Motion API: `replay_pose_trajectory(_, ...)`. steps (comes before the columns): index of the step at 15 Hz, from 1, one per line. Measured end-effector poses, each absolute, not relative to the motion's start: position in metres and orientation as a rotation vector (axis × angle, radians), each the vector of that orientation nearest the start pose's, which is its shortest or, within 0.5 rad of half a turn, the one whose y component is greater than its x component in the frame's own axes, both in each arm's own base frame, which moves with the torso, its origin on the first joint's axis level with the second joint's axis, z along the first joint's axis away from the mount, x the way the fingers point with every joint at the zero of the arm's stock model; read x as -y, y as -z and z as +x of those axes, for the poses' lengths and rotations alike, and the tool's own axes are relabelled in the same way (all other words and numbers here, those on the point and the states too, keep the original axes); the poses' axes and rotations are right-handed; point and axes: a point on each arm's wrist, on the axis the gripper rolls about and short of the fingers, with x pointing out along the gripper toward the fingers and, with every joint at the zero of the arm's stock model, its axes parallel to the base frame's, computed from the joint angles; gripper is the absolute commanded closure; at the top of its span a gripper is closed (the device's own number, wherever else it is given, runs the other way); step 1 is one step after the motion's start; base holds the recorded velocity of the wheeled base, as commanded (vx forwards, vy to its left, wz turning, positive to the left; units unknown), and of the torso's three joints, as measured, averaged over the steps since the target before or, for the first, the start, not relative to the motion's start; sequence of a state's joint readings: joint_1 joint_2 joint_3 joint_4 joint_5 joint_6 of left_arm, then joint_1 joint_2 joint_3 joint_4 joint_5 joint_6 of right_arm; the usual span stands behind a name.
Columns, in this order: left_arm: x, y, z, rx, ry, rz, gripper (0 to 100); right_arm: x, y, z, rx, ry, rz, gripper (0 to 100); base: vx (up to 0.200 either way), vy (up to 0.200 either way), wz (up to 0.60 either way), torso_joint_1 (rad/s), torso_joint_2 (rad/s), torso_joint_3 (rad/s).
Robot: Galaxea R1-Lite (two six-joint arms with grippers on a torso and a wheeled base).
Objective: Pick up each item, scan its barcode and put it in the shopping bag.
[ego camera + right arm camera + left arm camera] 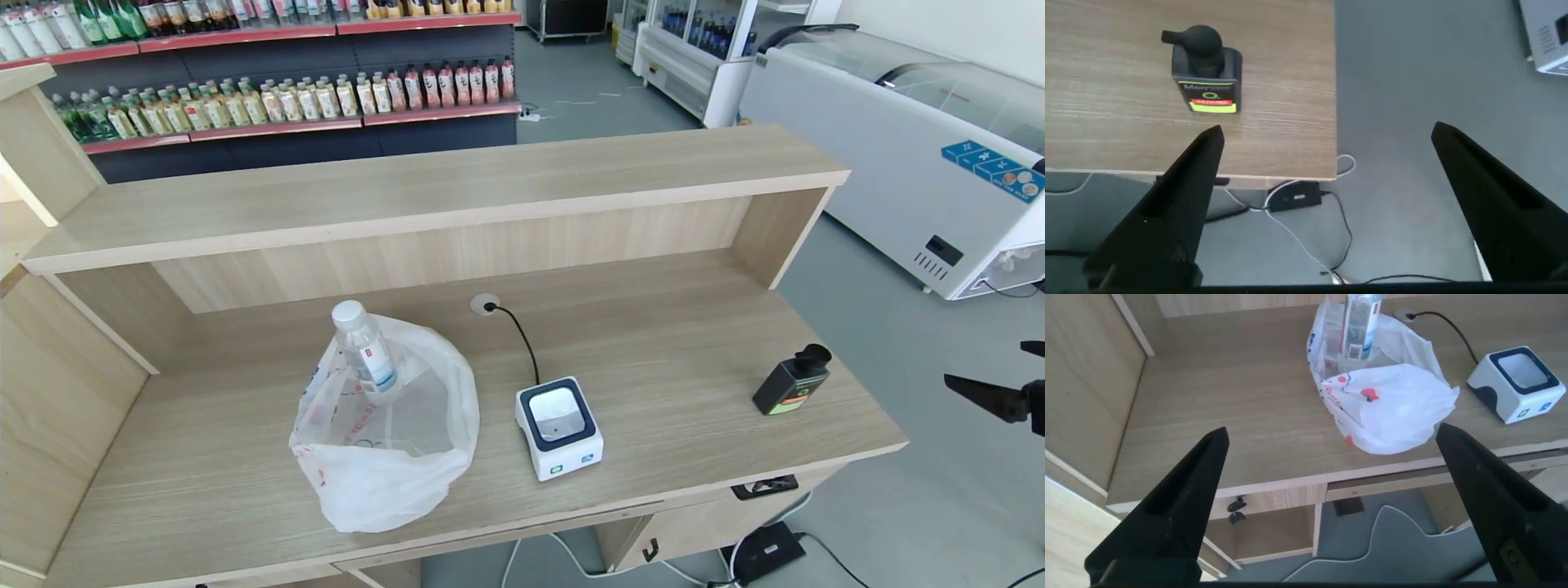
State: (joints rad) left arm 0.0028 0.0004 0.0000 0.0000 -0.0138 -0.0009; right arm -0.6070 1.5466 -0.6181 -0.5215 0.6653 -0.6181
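A white plastic shopping bag [384,433] lies open on the wooden counter [653,359], and a clear water bottle [365,347] with a white cap stands inside it. To the bag's right sits the white barcode scanner [559,425], its window facing up. A small black pump bottle [792,380] with a green and orange label stands near the counter's right end. My right gripper [984,362] hangs open beyond that end, off the counter. The right wrist view shows the right gripper [1327,131] apart from the black bottle [1204,77]. My left gripper [1331,433] is open, in front of the counter, short of the bag [1388,408].
A raised shelf and side panels wall the counter at the back, left and right. The scanner's black cable [518,335] runs to a grommet behind it. Shelves of bottles and freezers stand across the aisle. Cables and a power brick lie on the floor under the counter's right end.
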Motion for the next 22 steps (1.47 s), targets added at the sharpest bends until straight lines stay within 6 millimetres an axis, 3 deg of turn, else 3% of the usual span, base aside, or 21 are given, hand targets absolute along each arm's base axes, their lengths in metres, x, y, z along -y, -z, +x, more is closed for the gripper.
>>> replay_pose_trajectory(2,0.000,-0.075,-0.023,0.000,0.011,-0.001,0,0.146,-0.155,0.212,-0.259,-0.262,-0.417,0,0.000,0.000,0.00,0.000,0.00,0.000)
replay_pose_trajectory(12,0.000,-0.075,-0.023,0.000,0.011,-0.001,0,0.199,-0.121,0.211,-0.287,-0.252,-0.310,0,0.000,0.000,0.00,0.000,0.00,0.000)
replay_pose_trajectory(16,0.000,-0.075,-0.023,0.000,0.011,-0.001,0,0.212,-0.114,0.238,-0.242,-0.337,-0.302,0,0.000,0.000,0.00,0.000,0.00,0.000)
replay_pose_trajectory(22,0.000,-0.075,-0.023,0.000,0.011,-0.001,0,0.200,-0.097,0.283,-0.232,-0.469,-0.295,0,0.000,0.000,0.00,0.000,0.00,0.000)
